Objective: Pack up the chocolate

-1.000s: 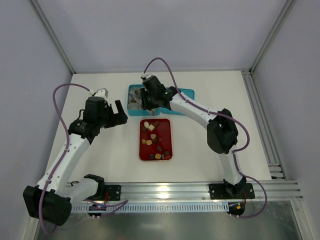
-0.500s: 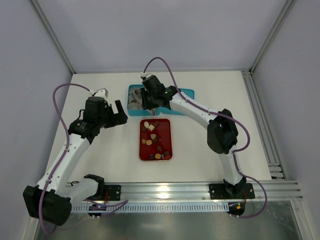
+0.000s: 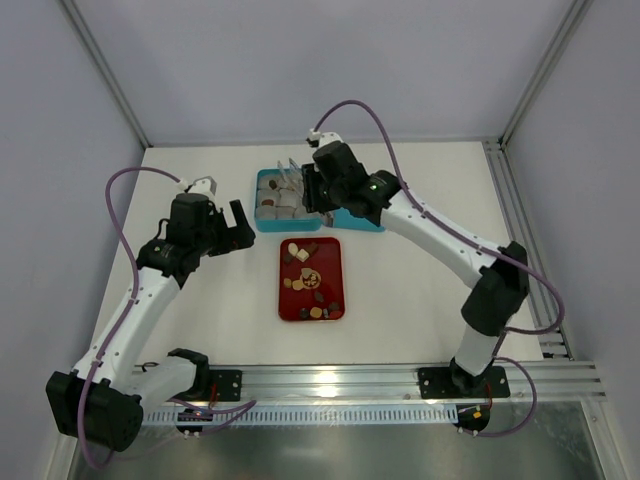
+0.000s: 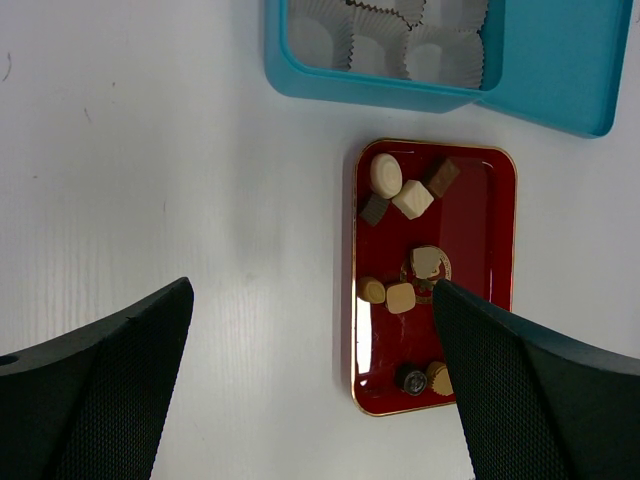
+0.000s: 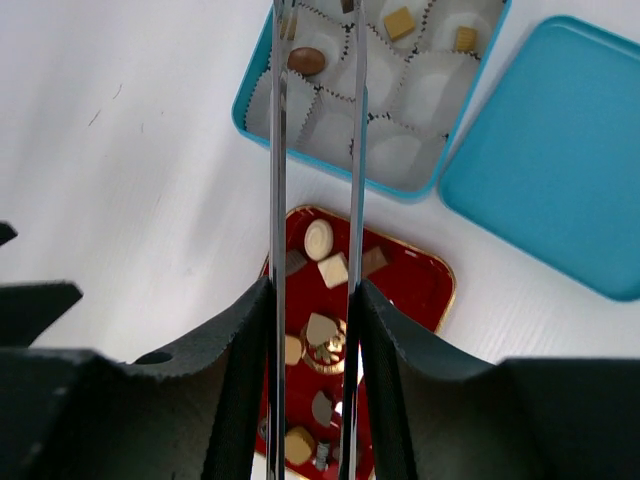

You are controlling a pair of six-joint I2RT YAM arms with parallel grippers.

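The chocolate, several small brown, tan and cream pieces (image 4: 412, 199), lies in a red tray (image 4: 480, 230), which the top view (image 3: 285, 300) and right wrist view (image 5: 420, 285) also show. A few pieces (image 5: 307, 61) sit in paper cups in the open teal box (image 5: 245, 110). My right gripper (image 5: 315, 290) (image 3: 318, 188) is shut on metal tongs (image 5: 277, 150), whose blades stand apart and empty, reaching over the box; it hovers above the box and tray. My left gripper (image 3: 236, 224) is open and empty, above the table left of the tray.
The teal lid (image 5: 550, 170) lies flat right of the box, touching it. The box (image 3: 268, 205) sits just behind the red tray. Metal rails run along the table's right and near edges (image 3: 520, 240).
My right arm has swung its elbow to the right, and its gripper with the tongs has lifted and shifted slightly right, still over the box. The left arm has not moved.
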